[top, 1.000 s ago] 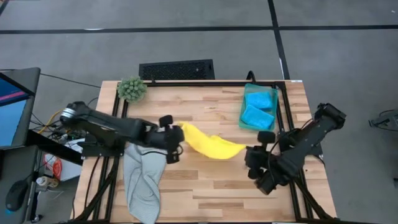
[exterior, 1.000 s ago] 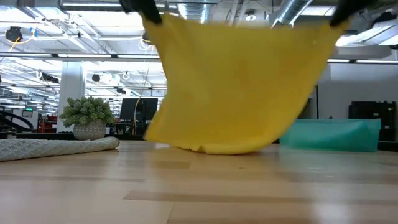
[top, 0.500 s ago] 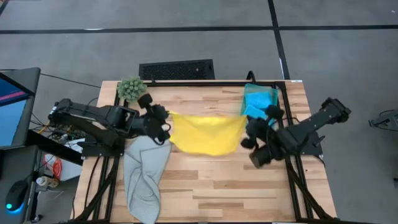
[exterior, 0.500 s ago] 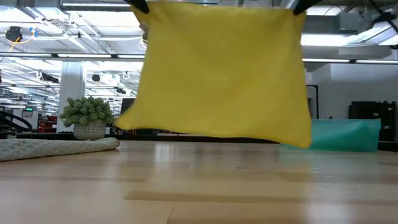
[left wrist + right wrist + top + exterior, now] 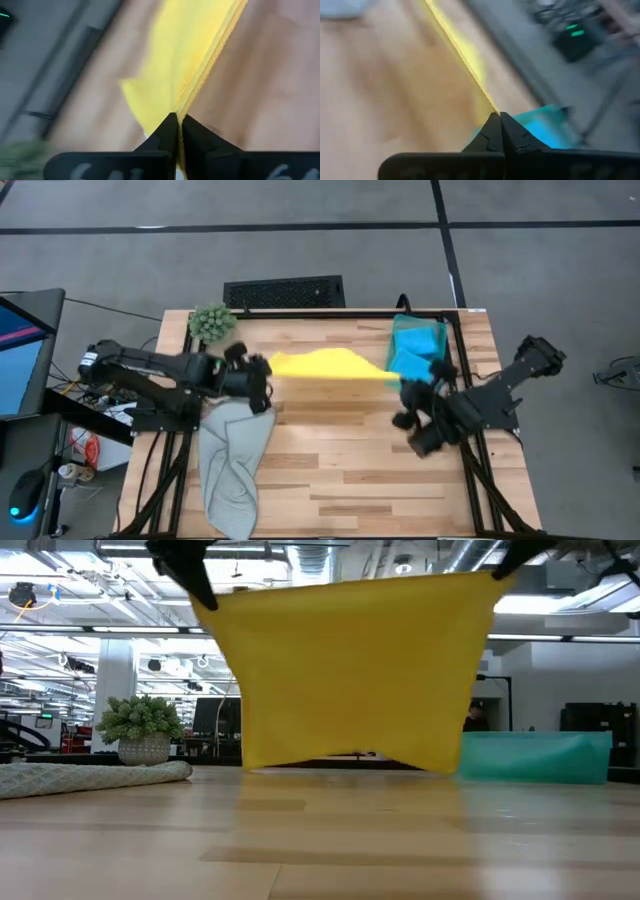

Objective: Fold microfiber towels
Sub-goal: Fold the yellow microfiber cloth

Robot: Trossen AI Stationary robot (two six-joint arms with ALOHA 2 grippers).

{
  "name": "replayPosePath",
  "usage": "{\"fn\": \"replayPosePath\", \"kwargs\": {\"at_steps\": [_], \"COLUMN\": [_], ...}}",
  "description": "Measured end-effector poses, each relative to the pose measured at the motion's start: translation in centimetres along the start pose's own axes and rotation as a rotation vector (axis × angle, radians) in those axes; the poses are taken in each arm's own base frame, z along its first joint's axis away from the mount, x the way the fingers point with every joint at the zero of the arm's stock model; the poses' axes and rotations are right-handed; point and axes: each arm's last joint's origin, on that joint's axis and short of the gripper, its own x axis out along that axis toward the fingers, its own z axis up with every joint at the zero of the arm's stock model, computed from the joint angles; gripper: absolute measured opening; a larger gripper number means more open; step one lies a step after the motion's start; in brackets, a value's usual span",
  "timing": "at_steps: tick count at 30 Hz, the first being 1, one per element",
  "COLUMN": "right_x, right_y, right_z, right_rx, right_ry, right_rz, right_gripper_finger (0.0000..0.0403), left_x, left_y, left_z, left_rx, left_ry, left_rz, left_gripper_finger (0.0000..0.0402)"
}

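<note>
The yellow towel [image 5: 325, 365] hangs spread out between my two grippers over the far half of the table. In the low view it is a flat sheet [image 5: 350, 680] whose lower edge [image 5: 350, 762] is at about table height. I cannot tell whether that edge touches the wood. My left gripper [image 5: 262, 370] is shut on the towel's upper left corner. My right gripper [image 5: 403, 385] is shut on its upper right corner. My left gripper pinches the towel's upper left corner [image 5: 184, 106] between its two fingers, slanting down from the table's left. The towel hangs below the hold, its top edge drawn straight toward the other gripper. My right gripper pinches the towel's upper right corner [image 5: 490, 104] between its two fingers, slanting down from the table's right. The top edge [image 5: 350, 585] runs taut from it, and the cloth hangs below.
A pale grey towel [image 5: 230, 470] lies crumpled at the near left and also shows in the low view [image 5: 95, 778]. Blue towels [image 5: 415, 345] lie in a teal bin at the far right. A fuzzy green plant [image 5: 212, 323] stands at the far left corner. Bare wood lies in the near middle.
Both grippers have carried the yellow towel toward the table's far edge. It sagged in a bunch with its lower part on the table, then lifted and swung out toward the near side. It now hangs flat with its top edge straight.
</note>
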Motion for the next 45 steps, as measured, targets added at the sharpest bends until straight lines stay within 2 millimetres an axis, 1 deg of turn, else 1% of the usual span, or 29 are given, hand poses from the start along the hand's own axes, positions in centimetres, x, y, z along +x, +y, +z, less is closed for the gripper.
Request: {"fn": "replayPosePath", "kwargs": {"at_steps": [3,6,8,10,13,15,17,19,21,23,27,31,34,36,39,41,45], "right_x": [-1.4,-2.6,-3.2,-3.6,-3.9,-4.2,-4.6,-4.7,-4.5,-4.1,-3.0,-1.8,-0.9,-0.6,-0.9,-1.1,-1.7], "right_y": [2.5,5.7,7.8,10.1,12.9,14.6,15.7,16.3,16.0,15.5,13.4,11.4,9.9,9.3,8.5,7.6,5.4], "right_z": [-2.5,-5.1,-6.8,-8.3,-10.4,-11.4,-12.1,-12.4,-12.4,-11.7,-9.8,-7.9,-6.8,-6.2,-5.7,-5.5,-4.8], "right_rx": [0.073,0.14,0.171,0.199,0.243,0.271,0.278,0.268,0.236,0.22,0.191,0.129,0.092,0.099,0.091,0.085,0.102], "right_ry": [0.003,-0.004,0.001,0.031,0.102,0.15,0.184,0.194,0.198,0.204,0.198,0.209,0.232,0.223,0.177,0.15,0.076], "right_rz": [0.156,0.319,0.397,0.456,0.486,0.501,0.49,0.45,0.372,0.313,0.21,0.142,0.084,0.069,0.08,0.07,0.045], "right_gripper_finger": [0.0,0.0,0.0,0.0,0.0,0.0,0.0,0.0,0.0,0.0,0.0,0.0,0.0,0.0,0.0,0.0,0.0], "left_x": [0.5,0.8,1.1,1.4,1.9,1.8,1.9,2.1,2.6,3.3,4.3,4.6,4.3,3.6,1.6,0.0,-3.7], "left_y": [-2.7,-5.8,-7.8,-9.4,-11.7,-13.0,-14.4,-15.2,-15.7,-15.5,-14.3,-13.0,-12.0,-11.5,-10.5,-9.4,-6.4], "left_z": [-2.4,-5.3,-7.1,-9.0,-11.2,-12.7,-13.8,-14.8,-15.2,-15.1,-13.9,-12.4,-11.2,-10.6,-9.4,-8.4,-5.8], "left_rx": [-0.021,-0.048,-0.083,-0.118,-0.21,-0.262,-0.288,-0.258,-0.239,-0.237,-0.24,-0.244,-0.302,-0.319,-0.302,-0.28,-0.266], "left_ry": [0.034,0.031,0.005,-0.001,-0.003,-0.002,-0.005,-0.001,0.003,0.01,0.016,0.004,0.0,-0.005,-0.023,-0.031,-0.11], "left_rz": [-0.103,-0.213,-0.298,-0.378,-0.51,-0.576,-0.635,-0.623,-0.6,-0.563,-0.499,-0.492,-0.537,-0.569,-0.593,-0.56,-0.432], "left_gripper_finger": [0.0004,0.0004,0.0004,0.0004,0.0004,0.0004,0.0004,0.0004,0.0004,0.0004,0.0004,0.0004,0.0004,0.0004,0.0004,0.0004,0.0004]}}
